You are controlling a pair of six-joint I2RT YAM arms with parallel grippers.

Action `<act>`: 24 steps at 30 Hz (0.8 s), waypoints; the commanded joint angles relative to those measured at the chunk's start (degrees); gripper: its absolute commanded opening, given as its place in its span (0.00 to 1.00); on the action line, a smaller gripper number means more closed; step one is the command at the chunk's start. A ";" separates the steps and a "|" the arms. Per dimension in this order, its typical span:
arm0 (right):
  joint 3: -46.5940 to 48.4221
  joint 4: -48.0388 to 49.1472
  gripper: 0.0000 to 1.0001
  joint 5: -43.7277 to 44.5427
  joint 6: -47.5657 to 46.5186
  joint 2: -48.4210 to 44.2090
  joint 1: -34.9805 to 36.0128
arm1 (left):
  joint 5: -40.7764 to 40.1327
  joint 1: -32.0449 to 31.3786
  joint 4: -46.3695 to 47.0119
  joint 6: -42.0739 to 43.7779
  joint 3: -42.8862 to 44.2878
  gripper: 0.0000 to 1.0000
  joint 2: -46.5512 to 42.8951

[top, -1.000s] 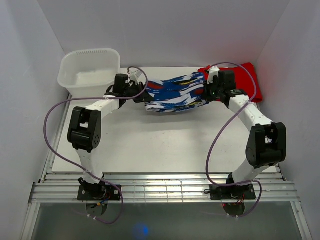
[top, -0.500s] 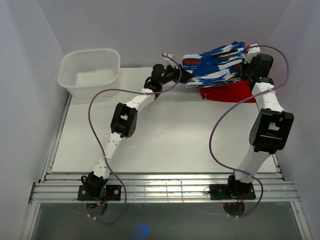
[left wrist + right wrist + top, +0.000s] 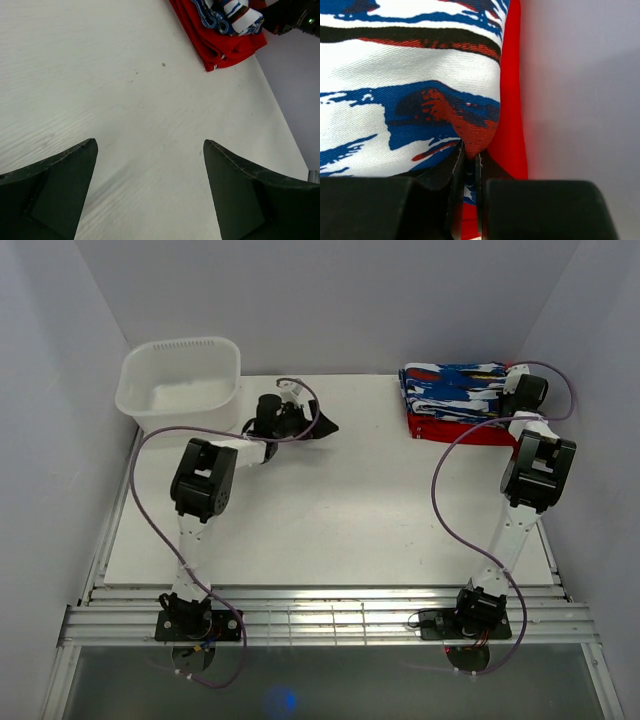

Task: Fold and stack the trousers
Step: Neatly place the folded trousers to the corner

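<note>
Two arms reached apart: the left gripper (image 3: 149,145) hovered spread wide over the table (image 3: 330,510), while the right gripper (image 3: 468,161), stretched far back, pinched the trousers (image 3: 450,385) atop the red garment (image 3: 425,426).

The middle and near stretch of the flat white surface (image 3: 330,530) offers open passage. The white plastic basket (image 3: 180,380) blocks the far left corner. At far right, the folded blue, white and red printed trousers (image 3: 450,385) lie on a plain red folded garment (image 3: 445,428), close by the right wall (image 3: 590,360). The left end effector (image 3: 325,427) is spread wide over bare surface near the far middle. Purple cables (image 3: 433,515) loop over both sides.
</note>
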 commanded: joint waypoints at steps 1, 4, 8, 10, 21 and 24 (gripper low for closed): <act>0.49 1.57 0.08 4.26 -2.04 -1.95 -0.02 | 5.82 3.03 -3.53 0.70 -8.45 0.98 -13.33; 2.94 0.27 0.26 5.32 -2.49 -2.23 0.07 | 8.28 4.44 -10.55 4.03 -13.12 0.98 -19.92; 7.35 -5.53 0.75 3.74 -3.63 -4.50 0.07 | 4.87 5.49 -33.12 11.91 -8.66 0.98 -24.07; 5.86 -6.07 0.93 0.51 -3.72 -9.40 0.16 | 2.58 6.19 -44.62 17.03 -3.47 0.98 -25.46; 5.68 -33.37 0.90 -22.70 -4.16 -33.50 1.65 | 6.46 22.54 -71.48 33.10 3.14 0.98 -33.12; -1.07 -40.86 0.90 -28.33 -2.32 -40.88 1.74 | 0.04 22.54 -73.87 36.03 -1.59 0.98 -37.67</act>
